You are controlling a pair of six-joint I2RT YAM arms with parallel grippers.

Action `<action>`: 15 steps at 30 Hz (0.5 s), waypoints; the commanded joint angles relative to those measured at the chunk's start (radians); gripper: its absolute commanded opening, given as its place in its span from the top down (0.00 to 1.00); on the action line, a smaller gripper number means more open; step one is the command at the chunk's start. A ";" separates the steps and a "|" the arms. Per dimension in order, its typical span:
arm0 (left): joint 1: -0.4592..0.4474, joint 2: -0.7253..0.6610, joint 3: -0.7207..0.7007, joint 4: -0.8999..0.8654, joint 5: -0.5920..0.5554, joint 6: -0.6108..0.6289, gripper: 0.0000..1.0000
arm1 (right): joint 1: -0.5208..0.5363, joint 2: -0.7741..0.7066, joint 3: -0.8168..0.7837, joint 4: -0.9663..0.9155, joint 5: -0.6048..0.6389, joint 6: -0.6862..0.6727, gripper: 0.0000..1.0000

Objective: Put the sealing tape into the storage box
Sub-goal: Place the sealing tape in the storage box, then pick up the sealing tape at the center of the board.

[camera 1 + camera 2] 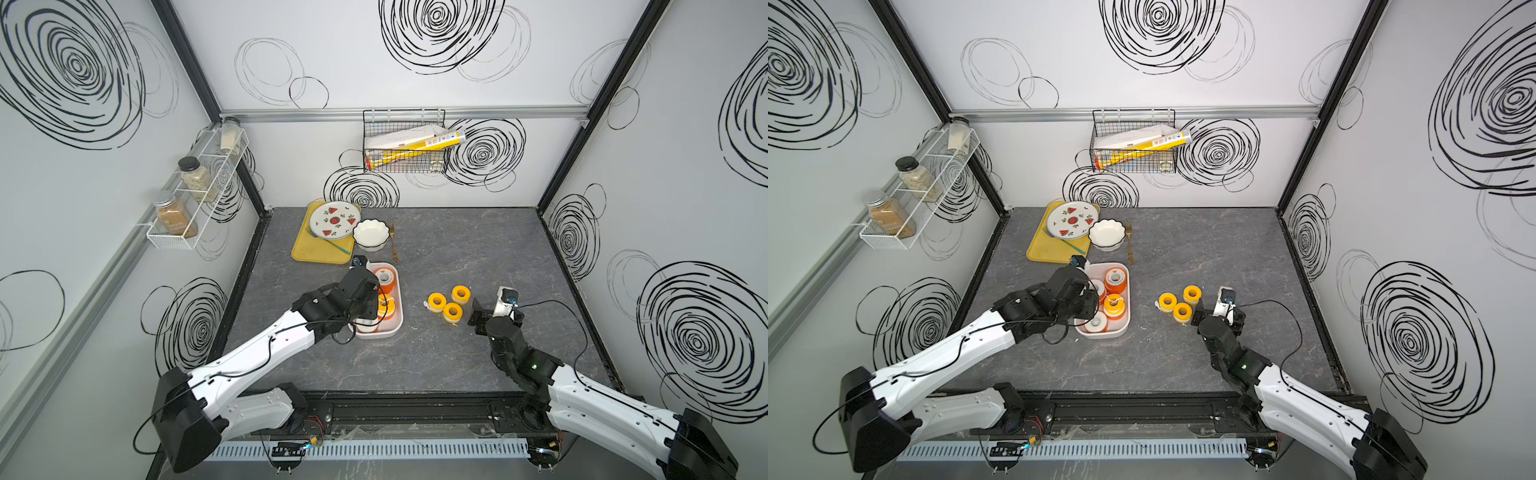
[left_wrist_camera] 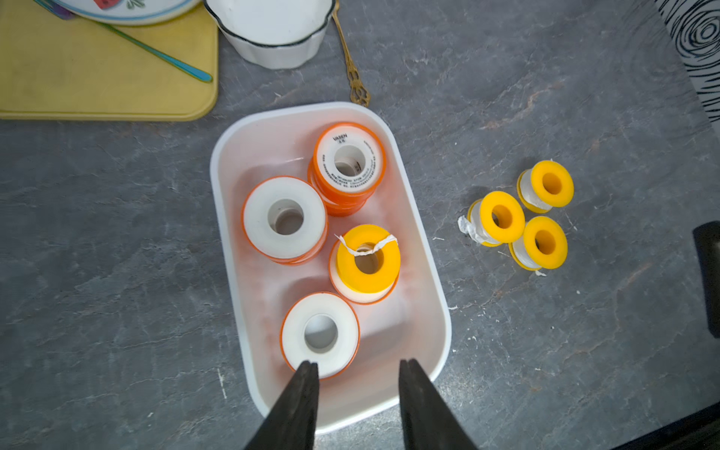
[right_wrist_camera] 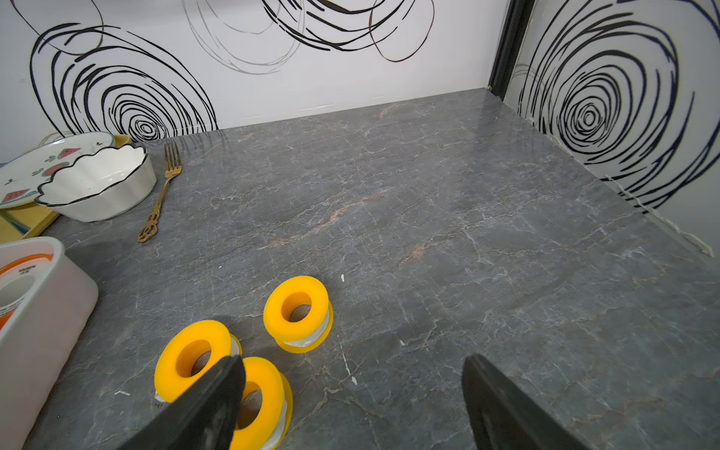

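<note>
The storage box (image 2: 424, 241) is a white shallow bin left of the table's centre, also seen in both top views (image 1: 400, 316) (image 1: 1128, 299). Several spools of sealing tape lie inside: an orange one (image 2: 350, 163), two white-faced ones (image 2: 286, 218) (image 2: 320, 334) and a yellow one (image 2: 368, 259). My left gripper (image 2: 357, 364) hangs over the box's near end, open, with nothing between its fingers. Three yellow spools (image 1: 436, 300) (image 1: 460, 294) (image 1: 452, 311) stand on the table right of the box. Close beside them my right gripper (image 3: 352, 362) is open wide and empty; one finger (image 3: 218, 389) overlaps the nearest spool (image 3: 261, 401).
Behind the box lie a yellow tray (image 1: 316, 249) with a watermelon plate (image 1: 334, 220), a white fluted bowl (image 1: 371, 235) and a gold fork (image 1: 392, 245). A wire basket (image 1: 405, 141) hangs on the back wall. A spice rack (image 1: 195, 195) is on the left wall.
</note>
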 commanded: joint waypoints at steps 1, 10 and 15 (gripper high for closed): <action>0.029 -0.083 -0.040 -0.035 -0.071 0.032 0.54 | -0.003 0.008 0.026 0.019 0.005 -0.015 0.07; 0.057 -0.232 -0.100 0.018 -0.089 0.043 0.48 | -0.052 0.118 0.066 0.068 -0.087 -0.074 0.05; 0.057 -0.248 -0.107 0.021 -0.089 0.039 0.46 | -0.101 0.237 0.145 0.041 -0.161 -0.085 0.03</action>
